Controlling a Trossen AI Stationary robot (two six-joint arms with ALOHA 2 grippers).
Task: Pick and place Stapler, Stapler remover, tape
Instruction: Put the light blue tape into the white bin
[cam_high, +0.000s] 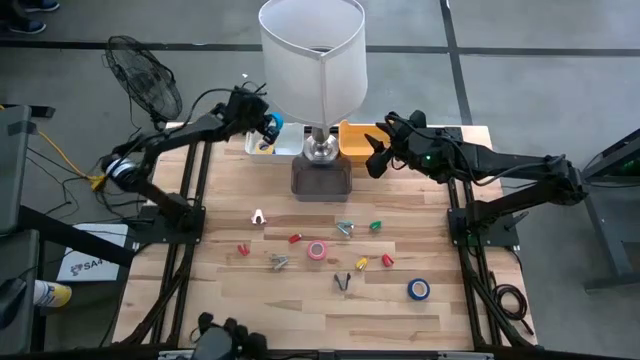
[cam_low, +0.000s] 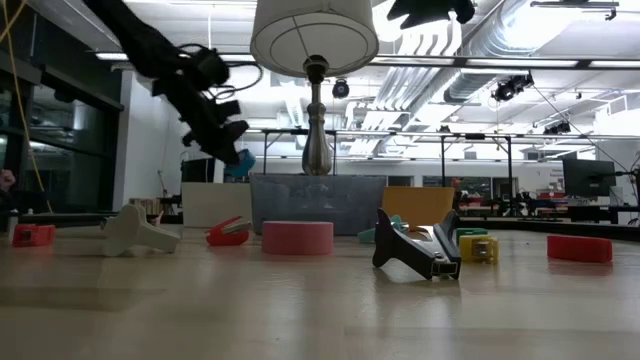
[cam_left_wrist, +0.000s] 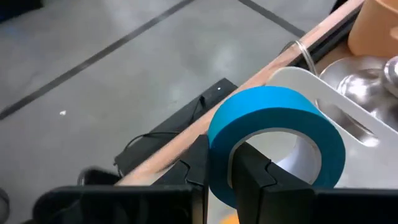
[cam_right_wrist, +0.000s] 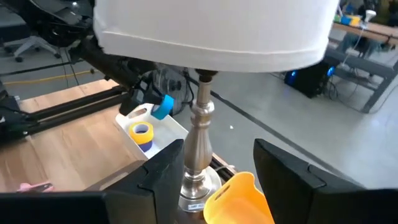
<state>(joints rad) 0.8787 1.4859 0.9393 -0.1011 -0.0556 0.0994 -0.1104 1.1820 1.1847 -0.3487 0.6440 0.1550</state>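
Tape ring, smooth blue, pinched by left pincer, right pincer spread.

White fabric lampshade covers a little of the white plastic bin and orange plastic bin in the high view. Small coloured items mid-table too small to identify. Blue ring-shaped tape roll cut off behind the left gripper fingers in the left wrist view. Orange bin cut by the right wrist picture's edge. Right gripper cropped in the low view.
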